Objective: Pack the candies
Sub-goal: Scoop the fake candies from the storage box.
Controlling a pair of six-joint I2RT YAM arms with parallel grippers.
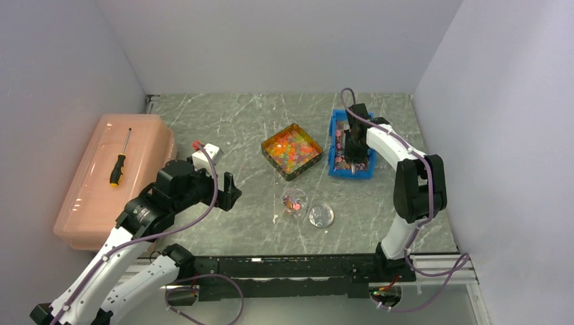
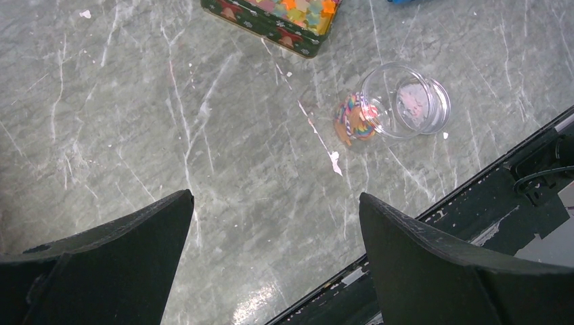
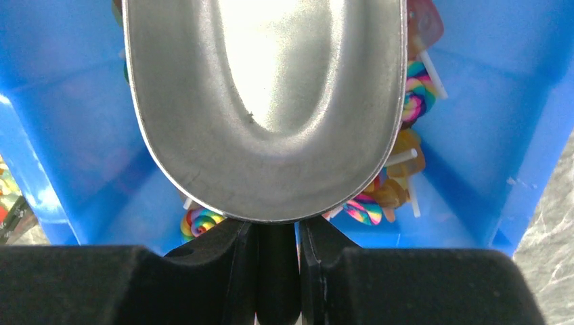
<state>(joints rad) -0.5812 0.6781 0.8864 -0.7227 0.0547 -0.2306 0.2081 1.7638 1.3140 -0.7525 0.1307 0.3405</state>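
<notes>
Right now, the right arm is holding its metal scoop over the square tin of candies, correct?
Not the tin. The right gripper holds the metal scoop over the blue bin, as the right wrist view shows.

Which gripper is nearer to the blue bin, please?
Right. The right gripper is down in the blue bin with a metal scoop; the left gripper hangs far to its left.

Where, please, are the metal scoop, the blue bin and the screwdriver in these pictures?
Metal scoop point(image 3: 264, 101): right wrist view, middle of its bowl.
Blue bin point(image 3: 61, 122): right wrist view, its left inner wall.
Screwdriver point(image 1: 118, 169): top external view, on its handle.
</notes>
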